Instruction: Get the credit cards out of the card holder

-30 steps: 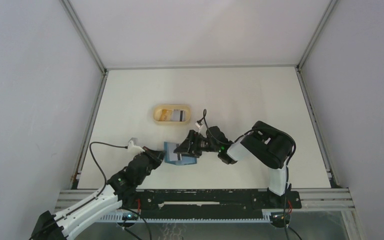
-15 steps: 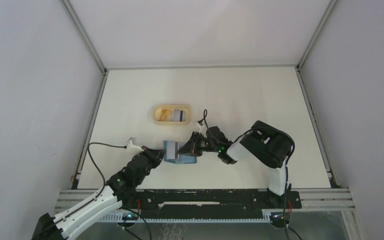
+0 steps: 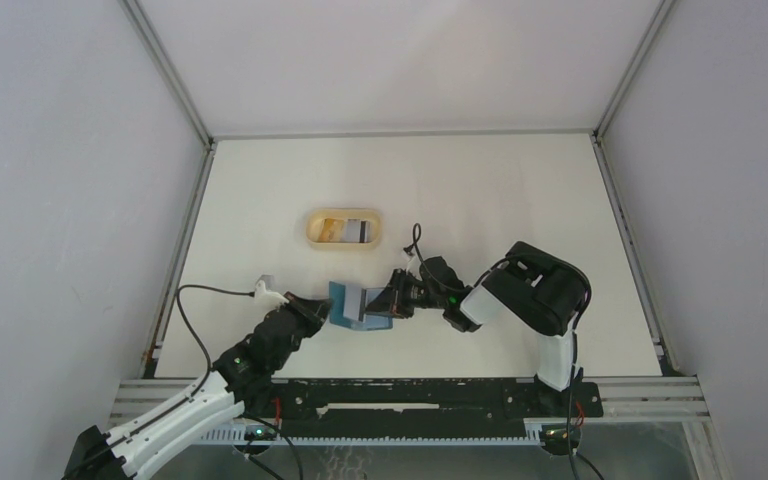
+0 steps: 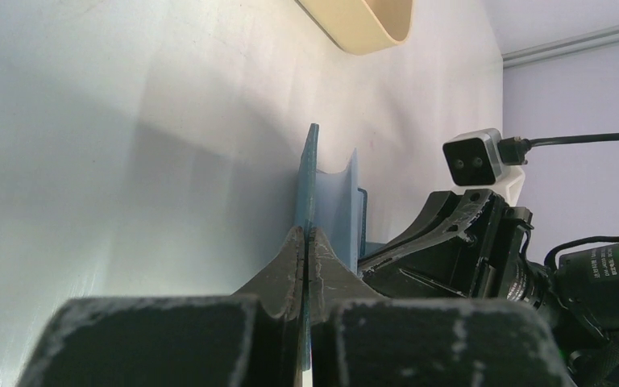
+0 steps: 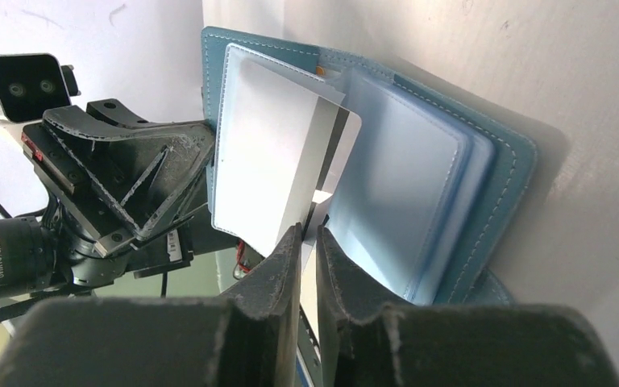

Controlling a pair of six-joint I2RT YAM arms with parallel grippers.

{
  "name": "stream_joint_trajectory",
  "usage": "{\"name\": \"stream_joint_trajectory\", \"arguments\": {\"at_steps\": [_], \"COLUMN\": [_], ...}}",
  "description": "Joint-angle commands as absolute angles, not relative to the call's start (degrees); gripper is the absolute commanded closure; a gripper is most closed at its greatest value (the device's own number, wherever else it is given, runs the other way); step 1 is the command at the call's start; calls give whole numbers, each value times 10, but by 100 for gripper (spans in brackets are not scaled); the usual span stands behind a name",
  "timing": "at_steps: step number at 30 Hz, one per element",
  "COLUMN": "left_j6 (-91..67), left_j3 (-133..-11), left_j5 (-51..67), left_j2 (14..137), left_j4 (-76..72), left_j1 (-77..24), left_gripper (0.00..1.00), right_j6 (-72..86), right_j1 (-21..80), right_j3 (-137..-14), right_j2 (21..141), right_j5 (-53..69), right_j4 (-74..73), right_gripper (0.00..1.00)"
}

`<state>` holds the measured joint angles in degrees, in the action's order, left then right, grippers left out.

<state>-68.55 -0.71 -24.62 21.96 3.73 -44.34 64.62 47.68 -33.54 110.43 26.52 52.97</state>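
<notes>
The teal-blue card holder [image 3: 344, 304] stands open on its edge between my two grippers. The left gripper [image 3: 320, 309] is shut on its thin outer cover [image 4: 311, 173], seen edge-on in the left wrist view between the left gripper's [image 4: 306, 235] closed tips. In the right wrist view a white credit card [image 5: 278, 153] sticks out of a pale inner pocket [image 5: 407, 193] of the holder [image 5: 506, 165]. The right gripper [image 5: 308, 230] is shut on the lower edge of that card. From above, the right gripper [image 3: 388, 301] meets the holder's right side.
A tan oval dish [image 3: 313, 231] holding a couple of cards [image 3: 350, 229] sits just behind the holder; its end also shows in the left wrist view as the dish [image 4: 371, 24]. The right arm's body [image 5: 121, 181] stands close beside the holder.
The right gripper has closed from wide open onto the white card and shifted slightly right. The holder now stands more open. The left gripper keeps its hold.
</notes>
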Motion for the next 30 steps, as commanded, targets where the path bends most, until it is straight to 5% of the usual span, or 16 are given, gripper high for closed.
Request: {"name": "stream_joint_trajectory", "arguments": {"at_steps": [1, 5, 12, 15, 21, 30], "left_j6": [-683, -683, -683, -684, -684, -683], "left_j3": [83, 83, 83, 83, 83, 83], "left_j5": [-241, -241, -243, -243, -242, -243], "left_j2": [214, 213, 216, 217, 217, 218], "left_j4": [98, 98, 98, 98, 98, 95], "left_j1": [-444, -444, -444, -444, -444, -444], "left_gripper": [100, 100, 100, 100, 100, 100], "right_j6": [631, 636, 672, 707, 728, 614], "right_j1": [473, 472, 481, 487, 496, 531], "right_j3": [-332, -333, -367, -375, -375, -425], "right_j2": [1075, 1082, 1125, 1158, 1167, 1095], "right_j5": [272, 270, 274, 272, 242, 166], "right_j4": [553, 568, 592, 625, 604, 327], "right_gripper": [81, 70, 25, 14, 8, 2]}}
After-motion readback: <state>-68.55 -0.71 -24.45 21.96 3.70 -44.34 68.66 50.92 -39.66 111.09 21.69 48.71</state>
